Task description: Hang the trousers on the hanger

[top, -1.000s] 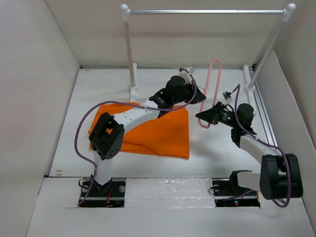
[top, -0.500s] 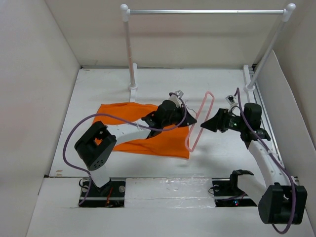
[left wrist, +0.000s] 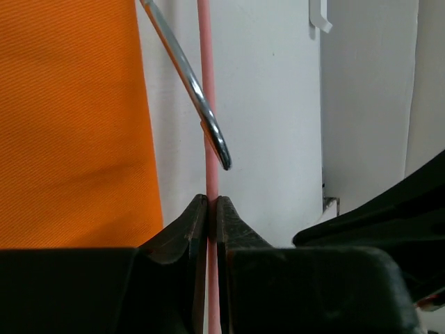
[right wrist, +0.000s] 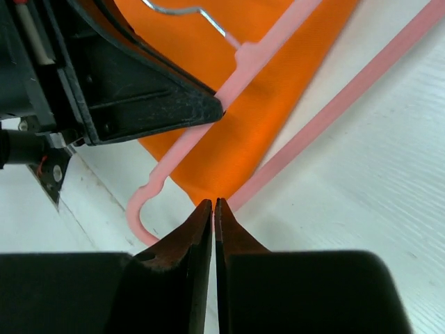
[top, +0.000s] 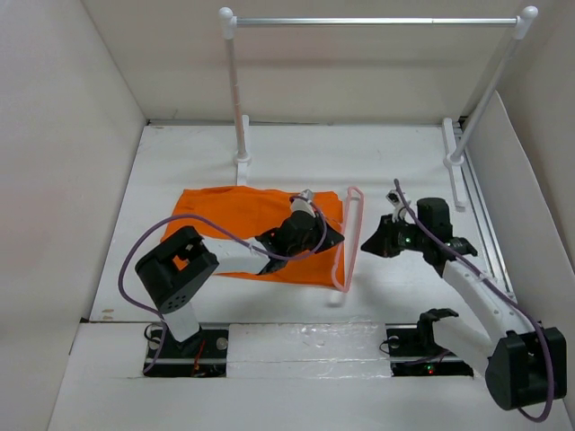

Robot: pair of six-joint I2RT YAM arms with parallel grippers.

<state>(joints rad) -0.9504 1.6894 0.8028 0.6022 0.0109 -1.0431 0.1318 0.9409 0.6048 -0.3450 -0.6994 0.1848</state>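
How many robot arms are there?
2. The left arm reaches across the orange trousers, the left gripper pinching the pink hanger. The right arm is on the right, the right gripper beside the hanger.

My left arm stretched rightward, left gripper [left wrist: 208, 202] pinching the hanger [left wrist: 204, 42], right gripper [right wrist: 213, 202] closed, pointing left.

one trousers [top: 225, 211], one hanger [top: 354, 235], two arms [top: 235, 253] [top: 476, 292], one rail [top: 373, 21]

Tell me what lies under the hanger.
An edge of the trousers and white table show beneath the hanger. The left pincer clamps it and covers whatever lies under that stretch.
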